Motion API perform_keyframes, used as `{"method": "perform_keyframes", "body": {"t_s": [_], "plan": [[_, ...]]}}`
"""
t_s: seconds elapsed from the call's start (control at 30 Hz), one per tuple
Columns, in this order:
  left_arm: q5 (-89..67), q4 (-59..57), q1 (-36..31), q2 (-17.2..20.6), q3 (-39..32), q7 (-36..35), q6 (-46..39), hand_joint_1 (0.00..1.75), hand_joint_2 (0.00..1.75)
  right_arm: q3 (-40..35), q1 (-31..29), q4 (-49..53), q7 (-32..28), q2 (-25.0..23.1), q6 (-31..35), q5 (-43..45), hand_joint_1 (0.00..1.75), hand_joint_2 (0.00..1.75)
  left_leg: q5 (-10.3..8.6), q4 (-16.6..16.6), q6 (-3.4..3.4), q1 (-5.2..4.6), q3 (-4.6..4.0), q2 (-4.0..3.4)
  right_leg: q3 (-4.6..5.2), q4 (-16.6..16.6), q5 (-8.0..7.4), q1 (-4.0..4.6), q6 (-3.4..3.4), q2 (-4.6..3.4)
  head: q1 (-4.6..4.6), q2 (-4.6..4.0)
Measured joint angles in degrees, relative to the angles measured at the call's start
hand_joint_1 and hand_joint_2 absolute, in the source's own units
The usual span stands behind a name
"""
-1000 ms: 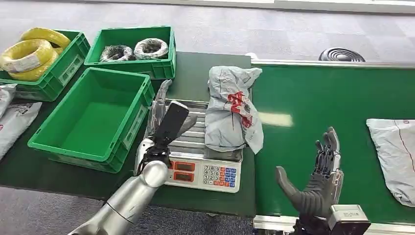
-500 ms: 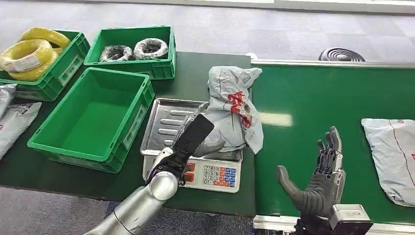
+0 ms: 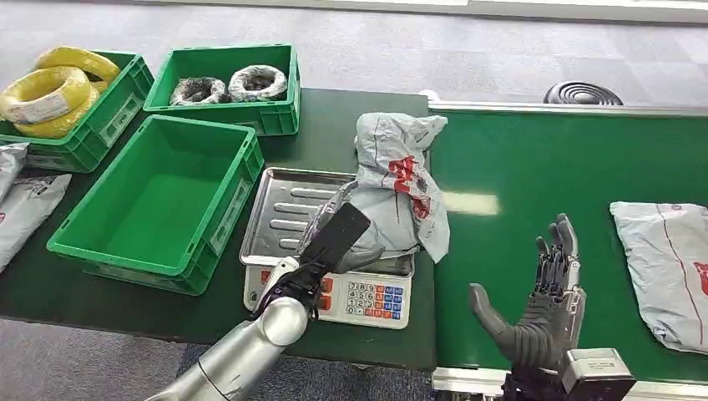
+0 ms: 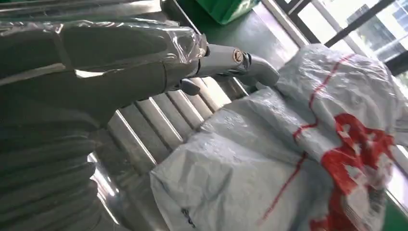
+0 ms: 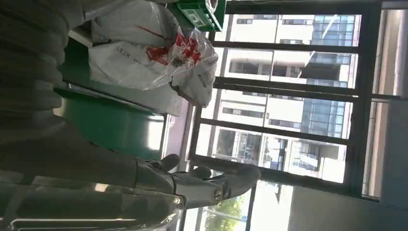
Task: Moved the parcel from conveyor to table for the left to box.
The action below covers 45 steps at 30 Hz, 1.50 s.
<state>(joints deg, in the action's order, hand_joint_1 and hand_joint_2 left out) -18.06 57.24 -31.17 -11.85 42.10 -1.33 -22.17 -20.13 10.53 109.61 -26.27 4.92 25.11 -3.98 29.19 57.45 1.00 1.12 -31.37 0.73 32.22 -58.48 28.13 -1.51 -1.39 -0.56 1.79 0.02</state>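
Green table's got the parcel (image 3: 394, 185) lying lengthwise on the scale tray (image 3: 288, 205), left hand (image 3: 332, 238) open and right beside it, right hand (image 3: 538, 313) spread empty well off.

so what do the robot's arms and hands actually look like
Both arms are smooth silver tubes. The left hand has a flat black back, grey fingers and clear plastic wrap near the wrist. The right hand is dark grey with a ribbed cover, thick thumb and silver wrist block.
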Motion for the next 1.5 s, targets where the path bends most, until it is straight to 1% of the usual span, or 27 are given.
{"method": "perform_keyframes", "body": {"t_s": [0.13, 0.17, 0.2, 0.23, 0.3, 0.5, 0.6, 0.67, 0.7, 0.73, 0.77, 0.8, 0.83, 0.87, 0.9, 0.93, 0.97, 1.0, 1.03, 1.17, 1.27, 1.3, 1.33, 1.37, 1.4, 1.43, 1.5], "plan": [[-0.28, -0.33, -0.06, -0.04, 0.04, 0.0, -0.35, 0.0, 1.75, 0.0, -0.01, 0.0, -0.02, 0.0, -0.07, 0.04, 0.0, 1.75, 0.0, 0.0, 0.0, 0.0, 0.0, 0.0, 0.0, 0.0, 0.0, 0.0, 0.0, 0.0, 0.0, 0.0], [-6.05, -9.4, -1.65, -1.53, 0.85, -0.04, -5.66, 0.02, 1.75, -0.28, -0.24, 0.0, -0.09, -0.18, -0.41, 0.15, 0.0, 1.75, 0.0, 0.0, 0.0, 0.0, 0.0, 0.0, -0.01, 0.0, 0.0, 0.0, 0.0, 0.0, 0.0, 0.0], [-7.74, -13.36, -2.28, -2.3, 1.18, -0.35, -6.64, 0.7, 1.75, -0.42, -0.28, 0.0, -0.09, -0.28, -0.52, 0.26, 0.0, 1.75, 0.0, 0.0, 0.0, 0.0, 0.0, 0.0, -0.01, 0.0, 0.0, 0.0, 0.0, 0.0, 0.0, 0.0], [-8.52, -15.54, -2.43, -2.71, 1.22, -0.72, -6.94, 1.62, 1.75, -0.59, -0.29, 0.0, -0.15, -0.31, -0.57, 0.35, 0.0, 1.75, 0.0, 0.0, 0.0, 0.0, 0.0, 0.0, -0.01, 0.0, 0.0, 0.0, 0.0, 0.0, 0.0, 0.0], [-9.4, -17.88, -2.74, -3.1, 1.25, -1.09, -7.38, 1.73, 1.75, -0.85, -0.3, 0.0, -0.26, -0.35, -0.76, 0.5, 0.0, 1.75, 0.0, 0.0, 0.0, 0.0, 0.0, 0.0, 0.0, 0.0, 0.0, 0.0, 0.0, 0.0, 0.0, 0.0], [-10.4, -22.03, -3.39, -4.19, 1.29, -1.14, -7.29, 1.75, 1.75, -1.33, -0.37, 0.0, -0.28, -0.79, -0.87, 0.59, 0.0, 1.75, 0.0, 0.0, 0.0, 0.0, 0.03, 0.01, -0.05, 0.0, 0.0, 0.0, 0.0, 0.01, 0.0, 0.0], [-10.82, -22.11, -3.54, -4.63, 1.25, -0.9, -6.68, 1.68, 1.75, -1.33, -0.24, 0.02, -0.26, -0.87, -0.24, 0.48, 0.0, 1.75, 0.0, -0.01, 0.0, 0.0, 0.11, 0.02, -0.14, 0.01, 0.0, 0.0, 0.0, 0.01, 0.0, 0.0], [-11.04, -21.06, -3.09, -4.92, 1.25, -0.66, -6.11, 1.59, 1.75, -1.33, -0.05, 0.26, 0.15, -1.03, 0.2, 0.15, 0.0, 1.75, 0.0, 0.0, 0.0, 0.0, 0.12, 0.01, -0.14, 0.0, 0.0, 0.0, 0.0, 0.01, 0.0, 0.0], [-11.3, -20.56, -2.83, -5.07, 1.25, -0.57, -5.92, 1.59, 1.75, -1.33, 0.09, 0.5, 0.35, -1.09, 0.35, -0.02, 0.0, 1.75, 0.0, 0.0, 0.0, 0.0, 0.12, 0.01, -0.14, 0.0, 0.0, 0.0, 0.0, 0.01, 0.0, 0.0], [-11.34, -19.91, -2.57, -5.11, 1.25, -0.57, -5.5, 1.34, 1.75, -1.33, 0.24, 0.7, 0.37, -1.14, 0.46, -0.26, 0.0, 1.75, 0.0, 0.0, 0.0, 0.0, 0.12, 0.01, -0.14, 0.0, 0.0, 0.0, 0.0, 0.01, 0.0, 0.0], [-11.34, -19.29, -2.35, -5.18, 1.25, -0.57, -5.24, 1.27, 1.75, -1.33, 0.43, 0.96, 0.44, -1.14, 0.7, -0.37, 0.0, 1.75, 0.0, 0.0, 0.0, 0.0, 0.11, 0.01, -0.13, 0.0, 0.0, 0.0, 0.0, 0.01, 0.0, 0.0], [-11.32, -18.34, -2.14, -5.2, 1.25, -0.57, -4.78, 1.27, 1.75, -1.33, 0.57, 1.16, 0.53, -1.11, 0.88, -0.37, 0.0, 1.75, 0.0, 0.0, 0.0, 0.0, 0.11, 0.01, -0.13, 0.0, 0.0, 0.0, 0.0, 0.01, 0.0, 0.0], [-11.23, -17.59, -1.84, -5.2, 1.25, -0.57, -4.32, 0.21, 1.75, -1.31, 0.72, 1.25, 0.52, -1.09, 0.94, -0.37, 0.0, 1.75, 0.01, 0.0, -0.01, 0.0, 0.1, 0.01, -0.12, 0.0, 0.0, 0.0, 0.0, 0.01, 0.0, 0.0], [-11.01, -16.8, -1.55, -5.2, 1.25, -0.57, -4.08, 0.12, 1.75, -1.31, 0.91, 1.4, 0.52, -1.07, 0.94, -0.33, 0.0, 1.75, 0.01, 0.0, -0.01, 0.0, 0.09, 0.01, -0.1, 0.0, 0.0, 0.0, 0.0, 0.01, 0.02, 0.0], [-10.82, -16.19, -1.28, -5.2, 1.22, -0.57, -3.84, 0.16, 1.75, -1.31, 1.01, 1.44, 0.5, -1.05, 0.98, -0.2, 0.0, 1.75, 0.01, 0.0, -0.01, 0.0, 0.08, 0.01, -0.09, 0.0, 0.0, 0.0, 0.0, 0.01, 0.0, 0.0], [-10.71, -15.53, -0.96, -5.16, 1.2, -0.57, -3.67, 1.61, 1.75, -1.31, 1.15, 1.44, 0.33, -1.01, 1.09, 0.0, 0.0, 1.75, 0.01, 0.0, -0.01, 0.0, 0.07, 0.01, -0.09, 0.0, 0.0, 0.0, 0.0, 0.01, 0.02, 0.0], [-10.53, -14.82, -0.63, -5.07, 1.18, -0.57, -3.45, 1.68, 1.75, -1.33, 1.28, 1.44, 0.17, -0.92, 1.42, 0.28, 0.0, 1.75, 0.01, 0.0, -0.01, 0.0, 0.06, 0.01, -0.08, 0.0, 0.0, 0.0, 0.0, 0.01, 0.0, 0.0], [-10.27, -14.22, -0.32, -4.98, 1.14, -0.57, -3.38, 1.68, 1.75, -1.33, 1.42, 1.44, 0.07, -0.74, 1.84, 0.48, 0.0, 1.75, 0.01, -0.01, -0.01, 0.0, 0.05, 0.01, -0.08, 0.0, 0.0, 0.0, 0.0, 0.01, 0.0, 0.0], [-10.18, -13.63, -0.05, -4.85, 1.05, -0.57, -3.49, 1.75, 1.75, -1.33, 1.54, 1.44, -0.04, -0.52, 2.23, 0.77, 0.0, 1.75, 0.01, -0.01, -0.01, 0.0, 0.05, 0.01, -0.08, 0.0, 0.0, 0.0, 0.0, 0.01, 0.0, 0.0], [-8.61, -11.51, 0.91, -4.22, -0.09, 1.14, -5.31, 1.75, 1.75, -1.36, 2.18, 1.46, -0.31, 0.02, 3.45, 0.85, 0.0, 1.75, 0.01, 0.0, -0.01, 0.0, 0.05, 0.0, -0.07, 0.0, 0.0, 0.0, 0.0, 0.0, 0.0, 0.0], [-6.73, -9.81, 1.68, -3.65, -1.34, 3.83, -7.39, 1.75, 1.75, -1.49, 2.51, 1.57, -0.39, 0.35, 4.15, 0.85, 0.0, 1.75, 0.01, -0.01, -0.01, 0.0, 0.05, 0.0, -0.06, 0.0, 0.0, 0.0, 0.0, 0.0, 0.0, 0.0], [-5.96, -9.22, 1.92, -3.5, -1.82, 4.64, -8.13, 1.45, 1.75, -1.57, 2.53, 1.57, -0.39, 0.44, 4.37, 0.85, 0.0, 1.75, 0.01, -0.01, -0.01, 0.0, 0.04, 0.0, -0.06, 0.0, 0.0, 0.0, 0.0, 0.0, 0.0, 0.0], [-5.22, -8.6, 2.17, -3.3, -2.43, 5.34, -8.65, 0.33, 1.75, -1.64, 2.53, 1.57, -0.39, 0.52, 4.55, 0.85, 0.0, 1.75, 0.01, -0.01, -0.01, 0.0, 0.04, 0.0, -0.05, 0.0, 0.0, 0.0, 0.0, 0.0, 0.0, 0.0], [-4.31, -8.04, 2.34, -3.1, -2.89, 5.99, -8.7, 0.49, 1.75, -1.7, 2.56, 1.59, -0.39, 0.57, 4.81, 0.85, 0.0, 1.75, 0.01, -0.01, -0.01, 0.0, 0.04, 0.0, -0.04, 0.0, 0.0, 0.0, 0.0, 0.0, 0.0, 0.0], [-3.46, -7.54, 2.45, -2.95, -3.3, 6.23, -8.67, 0.49, 1.75, -1.73, 2.57, 1.57, -0.39, 0.63, 5.05, 0.85, 0.0, 1.75, 0.01, -0.01, -0.01, 0.0, 0.04, 0.0, -0.04, 0.0, 0.0, 0.0, 0.0, 0.0, 0.0, 0.0], [-2.84, -6.99, 2.58, -2.73, -3.78, 6.4, -8.61, 1.75, 1.75, -1.75, 2.56, 1.58, -0.39, 0.66, 5.2, 0.85, 0.0, 1.75, 0.01, -0.01, -0.01, 0.0, 0.03, 0.0, -0.04, 0.0, 0.0, 0.0, 0.0, 0.0, 0.0, 0.0], [-2.25, -5.87, 2.8, -2.47, -4.31, 6.67, -8.5, 1.75, 1.75, -1.77, 2.56, 1.57, -0.39, 0.68, 5.47, 0.87, 0.0, 1.75, 0.01, -0.01, -0.01, 0.0, 0.03, 0.0, -0.04, 0.0, 0.0, 0.0, 0.0, 0.0, 0.0, 0.0]]}}
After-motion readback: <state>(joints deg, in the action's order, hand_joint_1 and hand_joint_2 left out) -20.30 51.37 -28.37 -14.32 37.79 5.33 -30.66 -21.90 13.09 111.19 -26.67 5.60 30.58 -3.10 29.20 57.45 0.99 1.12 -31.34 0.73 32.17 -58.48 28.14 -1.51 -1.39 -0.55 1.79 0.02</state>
